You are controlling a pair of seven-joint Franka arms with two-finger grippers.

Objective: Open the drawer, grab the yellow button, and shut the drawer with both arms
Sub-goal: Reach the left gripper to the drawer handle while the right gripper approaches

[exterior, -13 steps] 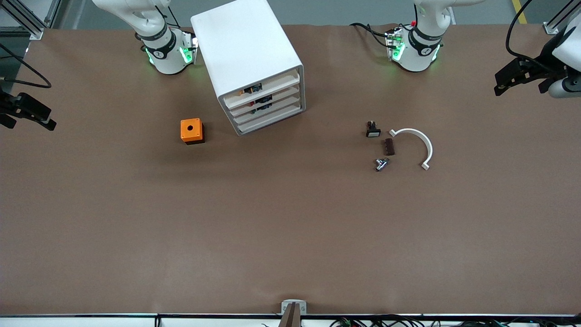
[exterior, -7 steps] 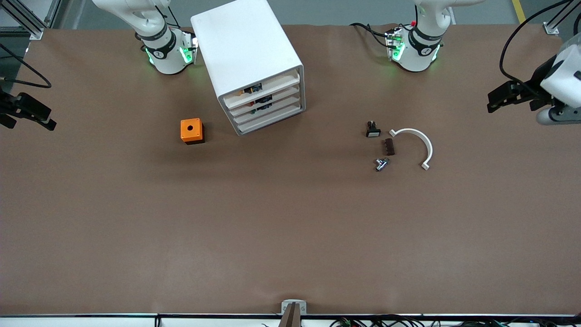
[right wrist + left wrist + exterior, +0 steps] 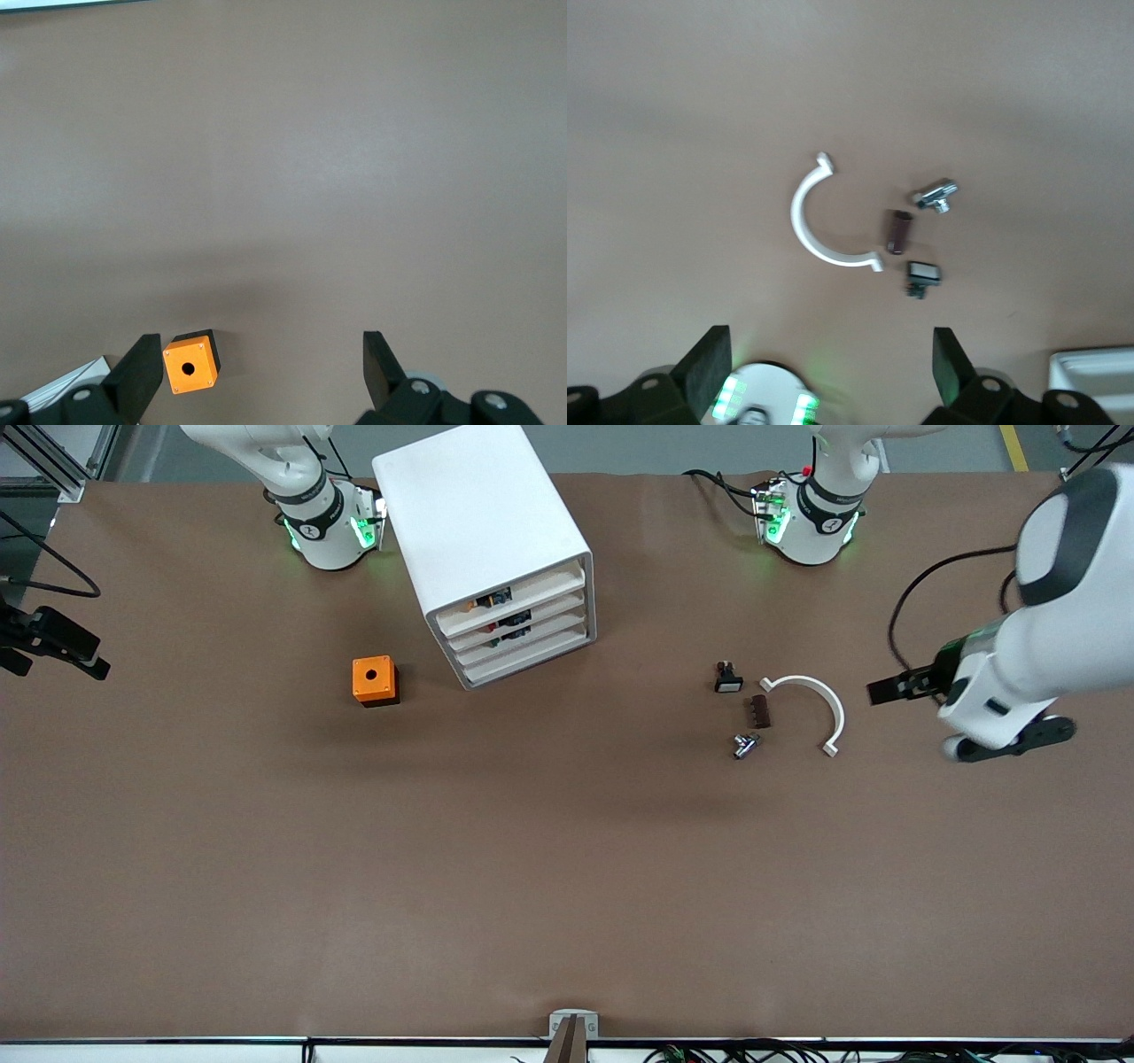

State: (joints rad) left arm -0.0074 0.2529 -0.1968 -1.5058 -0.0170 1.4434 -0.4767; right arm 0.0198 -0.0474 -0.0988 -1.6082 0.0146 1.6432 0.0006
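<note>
Cabinet [image 3: 492,540]: tall white box at the table's edge along the robots' bases, toward the right arm's end; four tray drawers face the front camera at an angle.
Drawer [image 3: 514,598]: uppermost of the four, pushed in; small dark and coloured parts show above its front lip.
Button: not identifiable among the parts in the cabinet.
Orange cube [image 3: 375,680]: on the table beside the cabinet, toward the right arm's end; a hole in its top face.
Loose parts: white curved piece [image 3: 834,701], black part with white face [image 3: 727,679], brown block [image 3: 759,711], metal fitting [image 3: 744,745]; grouped toward the left arm's end.
Left gripper [image 3: 890,691]: in the air over bare table just beside the white curved piece; fingers [image 3: 709,367] spread apart, holding nothing.
Right gripper [image 3: 66,657]: at the table's edge on the right arm's end; fingers [image 3: 137,372] spread apart, empty.
</note>
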